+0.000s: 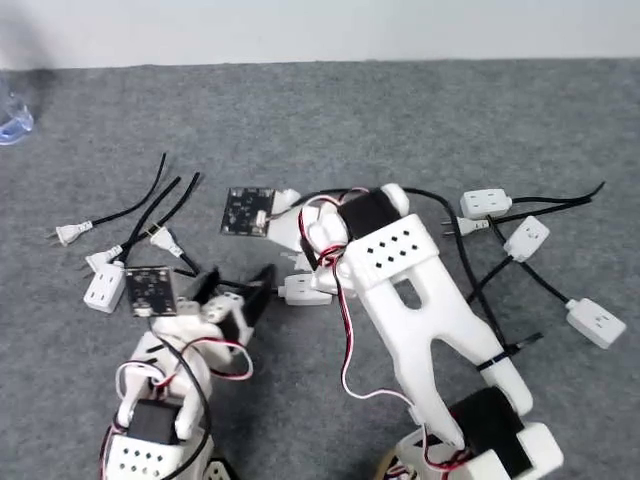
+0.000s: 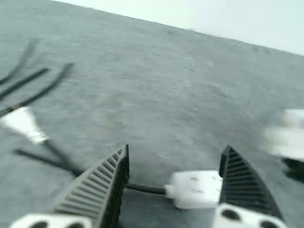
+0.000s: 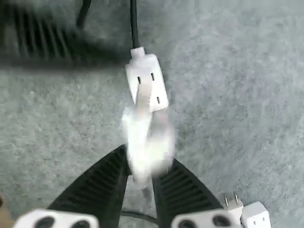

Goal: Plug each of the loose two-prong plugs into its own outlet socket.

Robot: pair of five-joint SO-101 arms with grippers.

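My right gripper (image 3: pixel 140 173) is shut on a white two-prong plug (image 3: pixel 146 142). The plug's front end is in the air, clear of a white outlet socket (image 3: pixel 147 85) that lies on the grey carpet with its black cord running away. That same socket (image 2: pixel 194 189) lies beyond the black fingertips of my open left gripper (image 2: pixel 175 152), closer to one finger; I cannot tell if it touches. From above, the socket (image 1: pixel 303 291) sits just ahead of the left gripper (image 1: pixel 235 290), under the right arm's wrist.
Loose plugs (image 1: pixel 66 234) (image 1: pixel 165 241) and a socket (image 1: pixel 103 288) lie at the left with black cords. More sockets (image 1: pixel 486 203) (image 1: pixel 527 237) (image 1: pixel 596 322) lie at the right. A plug (image 3: pixel 232 203) rests near my right gripper's base.
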